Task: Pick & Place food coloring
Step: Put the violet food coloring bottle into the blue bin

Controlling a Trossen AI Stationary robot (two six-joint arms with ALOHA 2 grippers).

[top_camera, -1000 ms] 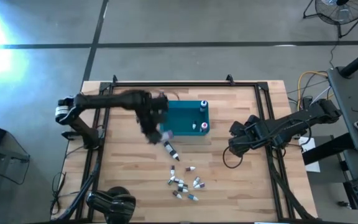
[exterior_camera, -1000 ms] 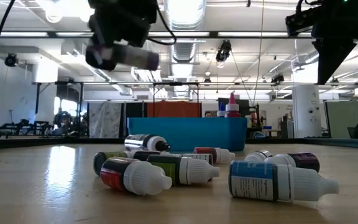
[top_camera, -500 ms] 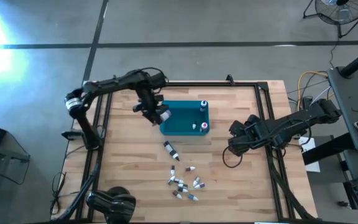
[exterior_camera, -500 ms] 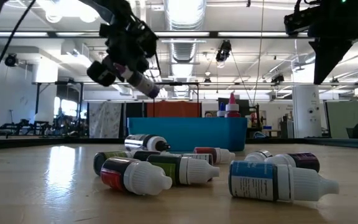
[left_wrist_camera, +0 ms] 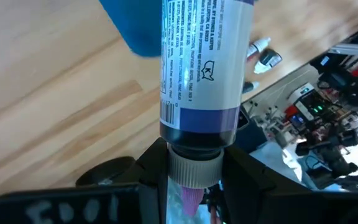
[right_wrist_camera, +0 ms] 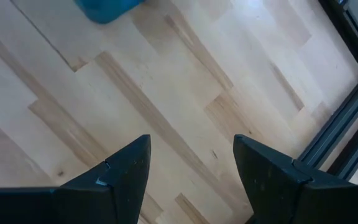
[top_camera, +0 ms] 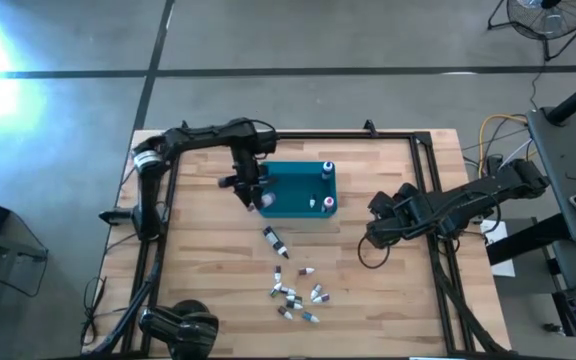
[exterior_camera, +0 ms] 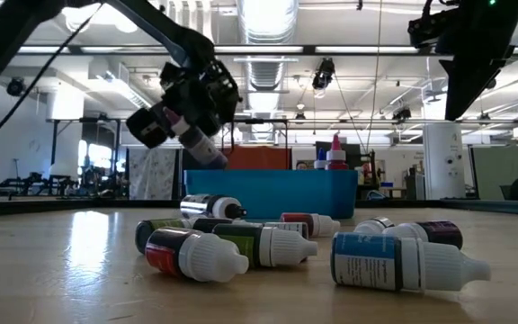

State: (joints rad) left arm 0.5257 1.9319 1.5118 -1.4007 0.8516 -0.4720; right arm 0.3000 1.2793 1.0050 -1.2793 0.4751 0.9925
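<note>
My left gripper (top_camera: 254, 194) is shut on one food coloring bottle (left_wrist_camera: 201, 62) with a white label and purple bands, held over the left end of the teal bin (top_camera: 303, 190). In the low view the bottle (exterior_camera: 200, 144) slants down toward the bin (exterior_camera: 268, 193). Three small bottles (top_camera: 325, 171) stand in the bin's right end. Several more bottles (top_camera: 296, 296) lie on their sides near the table's front, and one longer bottle (top_camera: 276, 241) lies closer to the bin. My right gripper (top_camera: 376, 234) hangs open over bare wood on the right. My left gripper pinches the bottle at its cap end (left_wrist_camera: 194, 163) between the two fingers. The body sticks out sideways, across the fingers. The fingers slant downward, coming from the table's far side. The bottle is lifted clear, its bottom end lowest.
Bare wood lies between the bin and my right gripper (right_wrist_camera: 191, 165). A black frame rail (top_camera: 428, 180) runs along the table's right side and another along its far edge. A dark round object (top_camera: 183, 325) sits at the near left corner.
My left gripper has come down toward the bin's left end and rolled about its own axis while staying shut on the bottle. The bottle, level a second ago, now tilts with its bottom end down.
</note>
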